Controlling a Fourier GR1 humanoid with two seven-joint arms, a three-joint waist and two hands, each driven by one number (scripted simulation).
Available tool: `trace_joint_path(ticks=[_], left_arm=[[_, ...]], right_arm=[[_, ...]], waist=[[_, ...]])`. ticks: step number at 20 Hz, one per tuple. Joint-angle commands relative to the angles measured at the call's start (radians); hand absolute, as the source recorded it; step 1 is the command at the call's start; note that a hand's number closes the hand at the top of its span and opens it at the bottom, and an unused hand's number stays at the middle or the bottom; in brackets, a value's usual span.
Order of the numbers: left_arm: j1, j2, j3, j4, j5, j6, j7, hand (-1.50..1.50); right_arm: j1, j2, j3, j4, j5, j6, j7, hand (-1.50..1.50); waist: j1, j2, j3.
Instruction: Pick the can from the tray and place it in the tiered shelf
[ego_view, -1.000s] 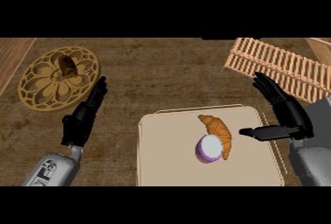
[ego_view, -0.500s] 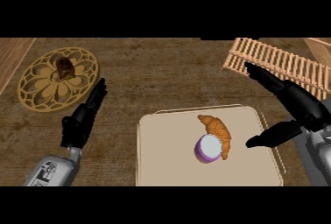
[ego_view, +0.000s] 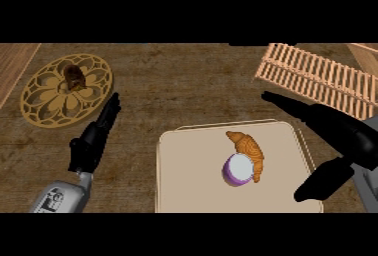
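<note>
Right hand spread wide, empty, beside can on tray

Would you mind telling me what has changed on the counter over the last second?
The right hand has opened wider above the tray's right edge, its thumb dropping toward the lower right; it holds nothing yet. The left hand, the can, the croissant, the patterned plate and the tiered shelf stayed as they were.

can: purple, white top | on tray | tiered shelf: upper right
</note>
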Motion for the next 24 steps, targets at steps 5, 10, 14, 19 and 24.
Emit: trace_joint_path(ticks=[5,10,14,19,24], left_arm=[[-0.053,-0.028,0.070,0.072,-0.004,-0.079,-0.014,0.00],[-0.039,-0.040,0.072,-0.009,-0.062,-0.049,0.057,0.00],[0.002,-0.078,0.077,-0.029,-0.100,-0.057,0.055,0.00],[0.022,-0.075,0.120,-0.025,-0.103,-0.112,0.032,0.00],[0.042,-0.097,0.118,-0.123,-0.133,-0.121,0.084,0.00]], right_arm=[[-0.021,0.125,0.043,-0.115,0.068,0.052,0.240,-1.50],[0.144,0.189,0.108,-0.312,0.203,0.014,0.271,-1.50],[0.072,0.232,0.044,-0.279,0.196,0.114,0.331,-1.50],[0.106,0.313,0.057,-0.249,0.281,0.118,0.307,-1.50],[0.149,0.314,0.005,-0.205,0.330,0.158,0.195,-1.50]], waist=[[0.006,0.005,0.002],[0.002,0.003,0.002],[0.006,0.004,0.002],[0.006,0.004,0.002],[0.007,0.004,0.002]])
